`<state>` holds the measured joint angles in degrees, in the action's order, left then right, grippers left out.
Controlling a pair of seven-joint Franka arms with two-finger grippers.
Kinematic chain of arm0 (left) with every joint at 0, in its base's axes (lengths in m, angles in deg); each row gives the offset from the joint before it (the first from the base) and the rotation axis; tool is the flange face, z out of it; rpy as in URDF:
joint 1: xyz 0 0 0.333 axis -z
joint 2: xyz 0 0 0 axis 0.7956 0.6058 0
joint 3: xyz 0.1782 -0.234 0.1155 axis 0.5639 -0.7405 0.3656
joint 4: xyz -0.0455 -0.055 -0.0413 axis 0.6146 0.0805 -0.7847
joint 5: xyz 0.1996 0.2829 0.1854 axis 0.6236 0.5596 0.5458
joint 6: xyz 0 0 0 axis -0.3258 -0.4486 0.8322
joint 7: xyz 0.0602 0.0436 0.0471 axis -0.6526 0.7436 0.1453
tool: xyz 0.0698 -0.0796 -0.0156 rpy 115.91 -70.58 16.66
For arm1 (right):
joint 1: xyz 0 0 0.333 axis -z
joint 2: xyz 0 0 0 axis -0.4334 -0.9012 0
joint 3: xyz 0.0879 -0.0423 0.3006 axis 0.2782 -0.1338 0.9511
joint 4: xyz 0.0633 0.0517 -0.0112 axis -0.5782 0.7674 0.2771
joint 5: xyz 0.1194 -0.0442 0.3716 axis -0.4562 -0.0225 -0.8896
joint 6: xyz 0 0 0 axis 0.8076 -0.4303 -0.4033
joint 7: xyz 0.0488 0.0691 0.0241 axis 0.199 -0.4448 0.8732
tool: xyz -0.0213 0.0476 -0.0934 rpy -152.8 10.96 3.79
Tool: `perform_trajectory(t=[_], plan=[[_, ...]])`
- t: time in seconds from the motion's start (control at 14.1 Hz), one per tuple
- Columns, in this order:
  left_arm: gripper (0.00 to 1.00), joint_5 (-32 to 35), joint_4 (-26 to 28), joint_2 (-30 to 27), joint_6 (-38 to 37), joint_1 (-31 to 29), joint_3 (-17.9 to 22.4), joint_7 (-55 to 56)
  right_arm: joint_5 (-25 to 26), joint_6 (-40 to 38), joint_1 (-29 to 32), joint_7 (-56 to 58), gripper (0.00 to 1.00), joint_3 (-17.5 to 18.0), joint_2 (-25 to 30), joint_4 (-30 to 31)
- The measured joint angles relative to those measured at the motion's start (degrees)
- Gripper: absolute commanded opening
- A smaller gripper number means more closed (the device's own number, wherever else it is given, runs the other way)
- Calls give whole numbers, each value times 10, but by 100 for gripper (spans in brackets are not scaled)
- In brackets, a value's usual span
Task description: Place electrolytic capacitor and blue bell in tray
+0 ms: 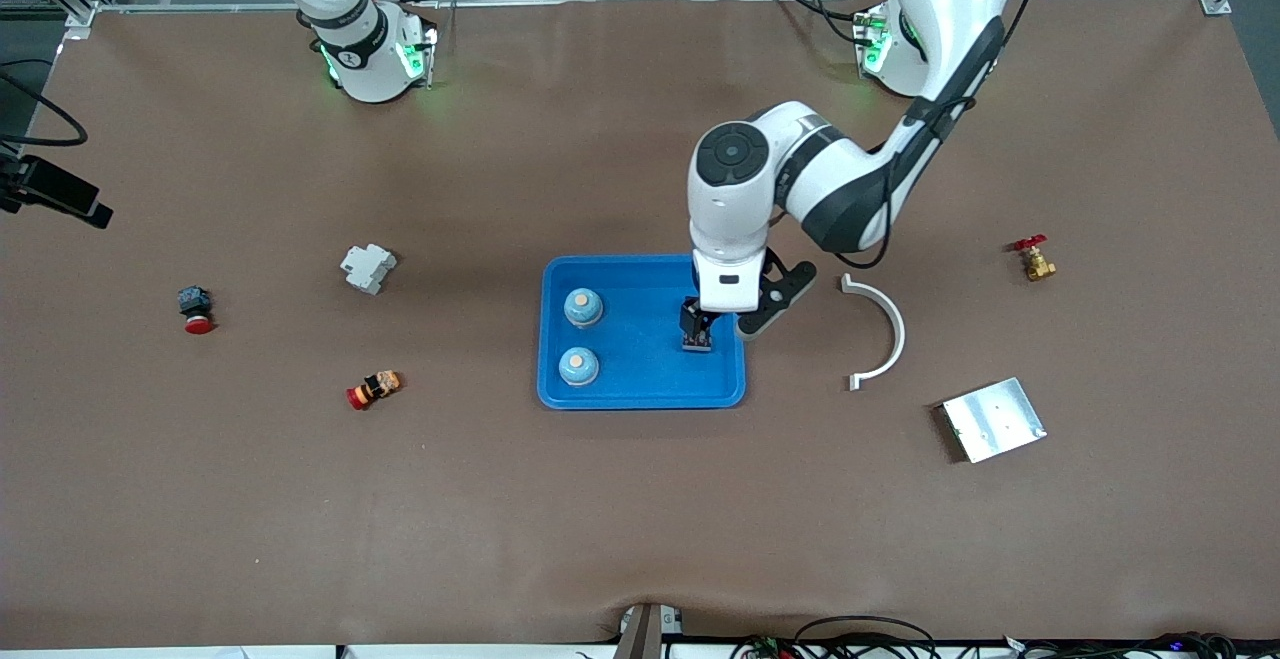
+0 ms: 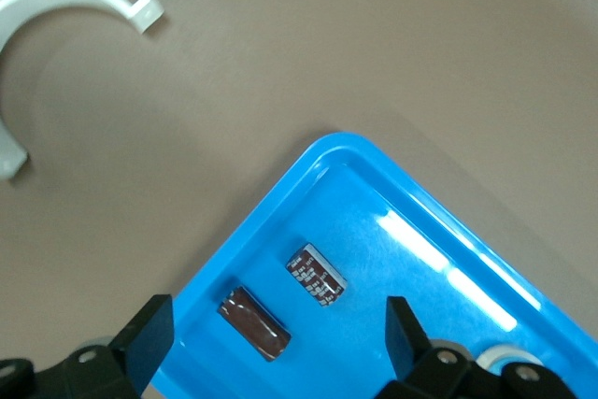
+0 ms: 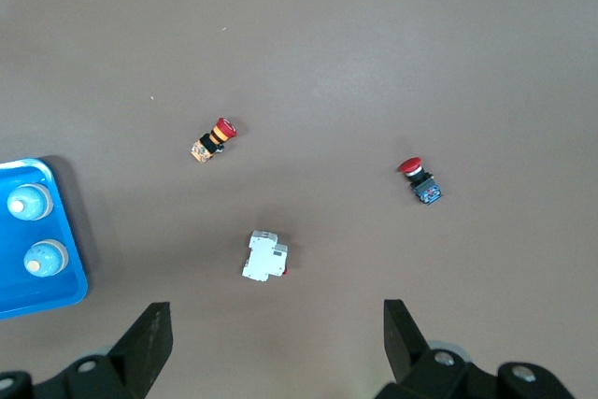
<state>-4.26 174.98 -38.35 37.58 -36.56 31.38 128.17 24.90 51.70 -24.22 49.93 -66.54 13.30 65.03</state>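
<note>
The bright-blue tray sits mid-table. Two blue bells stand in its half toward the right arm's end. My left gripper is well above the tray's other half, open and empty. In the left wrist view two dark brown electrolytic capacitors lie on the tray floor: one plain between my left gripper's fingers, one with white print beside it. My right gripper is open and empty, high over the table, at the far left edge of the front view; its view shows a tray corner with both bells.
A white curved piece, a silver metal plate and a brass valve with a red handle lie toward the left arm's end. A white breaker and two red push buttons lie toward the right arm's end.
</note>
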Motion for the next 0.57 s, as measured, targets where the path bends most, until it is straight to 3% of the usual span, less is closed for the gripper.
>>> perform_trajectory(t=[0.57], plan=[[100, -34, -26, -39, -52, -71, 1, -286, 30, -42, -2, 0, 100, -1, 1, -25]])
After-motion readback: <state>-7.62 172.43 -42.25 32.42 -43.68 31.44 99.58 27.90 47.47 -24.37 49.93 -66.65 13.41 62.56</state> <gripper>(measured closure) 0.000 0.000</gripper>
